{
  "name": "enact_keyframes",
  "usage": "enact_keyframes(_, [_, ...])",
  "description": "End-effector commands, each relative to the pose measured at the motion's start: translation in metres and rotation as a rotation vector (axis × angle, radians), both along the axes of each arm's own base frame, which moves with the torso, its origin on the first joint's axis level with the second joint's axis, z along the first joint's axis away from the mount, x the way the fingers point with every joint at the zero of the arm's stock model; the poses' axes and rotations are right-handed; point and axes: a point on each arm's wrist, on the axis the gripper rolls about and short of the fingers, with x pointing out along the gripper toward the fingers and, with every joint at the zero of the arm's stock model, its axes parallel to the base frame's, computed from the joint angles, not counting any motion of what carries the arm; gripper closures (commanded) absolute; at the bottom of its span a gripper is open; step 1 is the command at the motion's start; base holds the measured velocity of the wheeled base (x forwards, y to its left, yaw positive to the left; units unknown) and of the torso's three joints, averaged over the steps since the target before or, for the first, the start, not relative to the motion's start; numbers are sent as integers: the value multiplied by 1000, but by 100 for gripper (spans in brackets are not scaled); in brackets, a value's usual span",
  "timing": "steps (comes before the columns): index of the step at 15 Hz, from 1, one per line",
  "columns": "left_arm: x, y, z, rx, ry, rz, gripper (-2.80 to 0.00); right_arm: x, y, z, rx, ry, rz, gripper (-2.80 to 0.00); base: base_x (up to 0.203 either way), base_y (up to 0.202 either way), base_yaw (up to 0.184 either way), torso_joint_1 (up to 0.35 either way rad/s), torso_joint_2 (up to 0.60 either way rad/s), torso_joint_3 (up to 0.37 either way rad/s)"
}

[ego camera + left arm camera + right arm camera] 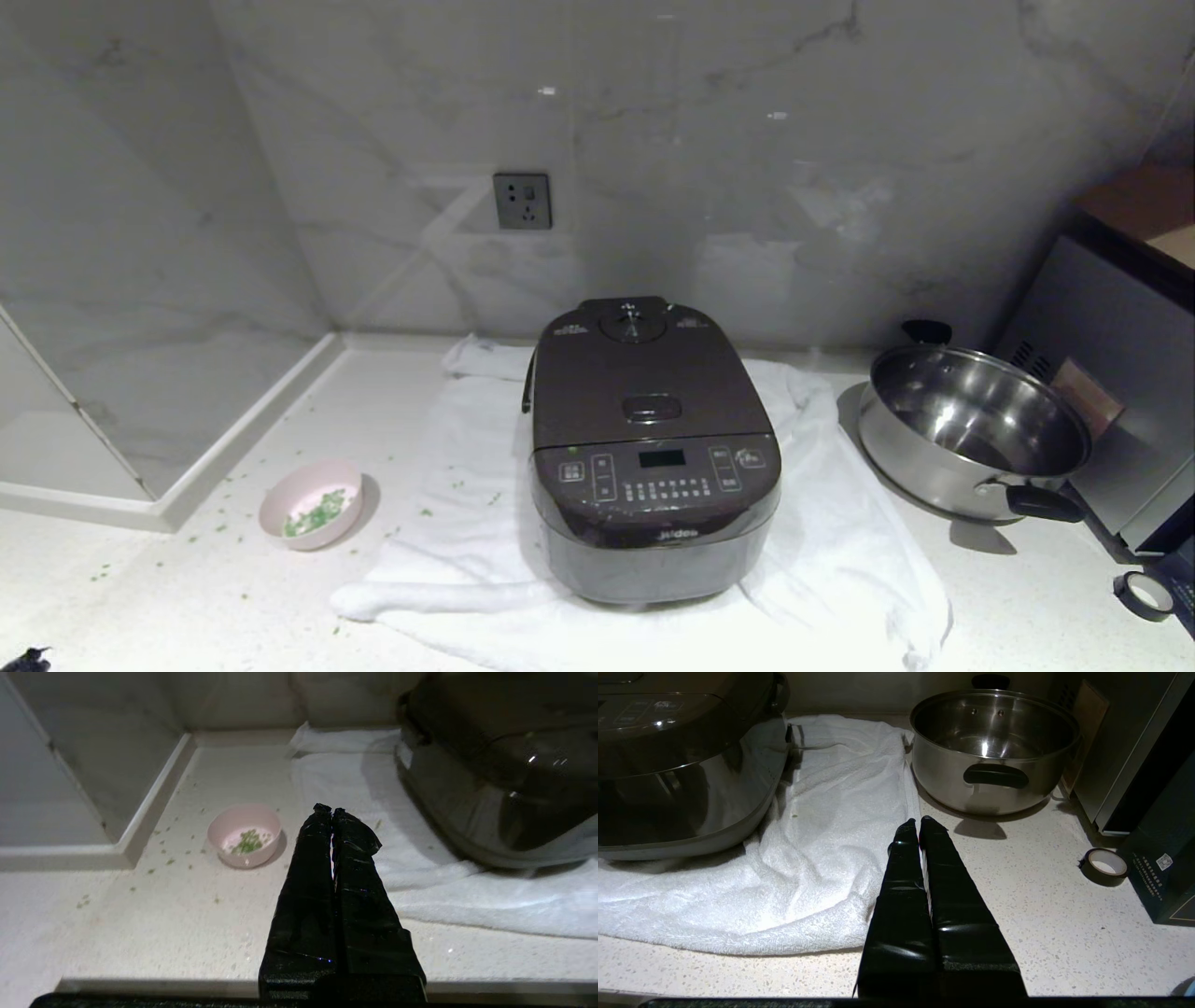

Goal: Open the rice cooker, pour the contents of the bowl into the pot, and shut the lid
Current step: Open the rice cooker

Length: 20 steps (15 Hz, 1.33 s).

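Observation:
The dark brown rice cooker (653, 457) (500, 765) (682, 756) stands on a white towel (840, 569) in the middle of the counter, its lid (644, 383) down, so the pot is hidden. To its left sits the small pink bowl (311, 503) (245, 834) with chopped green bits, the contents of the bowl (316, 512) (246, 842). My left gripper (331, 810) hovers shut and empty near the counter's front edge, short of the bowl and the cooker. On the cooker's right, my right gripper (917, 821) is shut and empty by the towel's edge.
A steel pan (971, 429) (994, 746) with black handles stands right of the cooker, next to a dark appliance (1111, 373). A roll of tape (1144, 595) (1104, 865) lies at the front right. Green bits are scattered round the bowl. A wall socket (523, 200) is behind.

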Motion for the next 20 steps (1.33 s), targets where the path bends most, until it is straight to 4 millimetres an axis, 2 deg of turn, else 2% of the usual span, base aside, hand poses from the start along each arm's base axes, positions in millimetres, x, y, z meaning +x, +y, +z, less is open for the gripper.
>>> enact_keyframes(1, [36, -1, 31, -5, 84, -29, 0, 0, 0, 0, 0, 0, -1, 0, 0, 0, 0, 0, 0, 0])
enact_keyframes(4, [85, -5, 75, -42, 89, -99, 0, 0, 0, 0, 0, 0, -1, 0, 0, 0, 0, 0, 0, 0])
enact_keyframes(7, [137, -26, 113, -79, 97, -246, 0, 0, 0, 0, 0, 1, -1, 0, 0, 0, 0, 0, 0, 0])
enact_keyframes(9, [175, -55, 133, -104, 116, -338, 0, 0, 0, 0, 0, 1, -1, 0, 0, 0, 0, 0, 0, 0])
enact_keyframes(12, [230, -114, 150, -177, 160, -453, 0, 0, 0, 0, 1, 2, -1, 0, 0, 0, 0, 0, 0, 0])
enact_keyframes(14, [258, -158, 152, -245, 198, -513, 0, 0, 0, 0, 0, 0, -1, 0, 0, 0, 0, 0, 0, 0])
enact_keyframes(16, [276, -201, 140, -318, 263, -536, 0, 0, 0, 0, 0, 1, -1, 0, 0, 0, 0, 0, 0, 0])
enact_keyframes(18, [277, -238, 128, -369, 301, -569, 0, 0, 0, 0, 0, 1, -1, 0, 0, 0, 0, 0, 0, 0])
enact_keyframes(20, [273, -264, 111, -354, 344, -607, 0, 0, 0, 0, 0, 2, -1, 0, 0, 0, 0, 0, 0, 0])
